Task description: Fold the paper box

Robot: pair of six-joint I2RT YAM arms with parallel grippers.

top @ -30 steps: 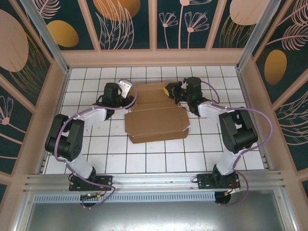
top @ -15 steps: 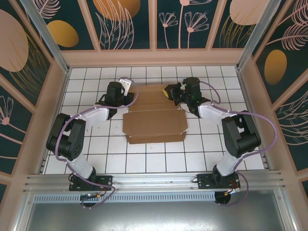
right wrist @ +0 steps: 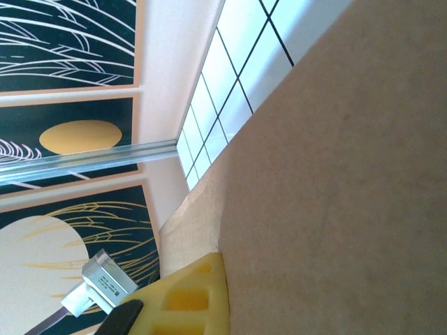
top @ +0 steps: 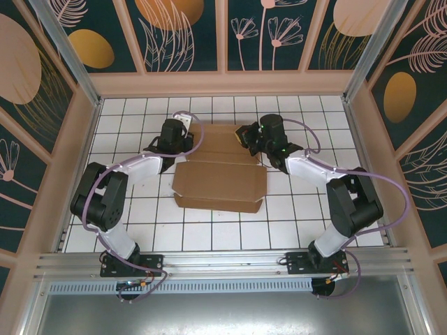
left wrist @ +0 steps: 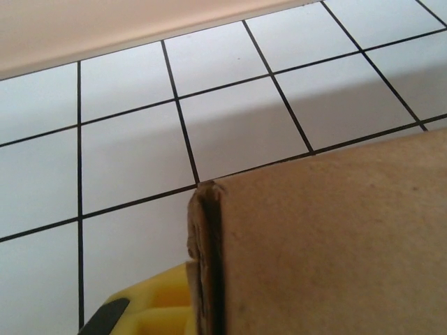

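Now that the left tool [top: 188, 145] has closed on the back-left edge of the brown cardboard paper box [top: 220, 180], which lies mid white tiled surface [top: 140, 209], and the right tool [top: 246, 135] is clamped back-right, a two-arm fold looks ready.

The brown paper box [top: 220, 178] lies partly folded at the centre of the white tiled table [top: 140, 223], creases visible. At its far left corner is the left gripper [top: 186, 141]; at its far right, the right gripper [top: 246, 136].
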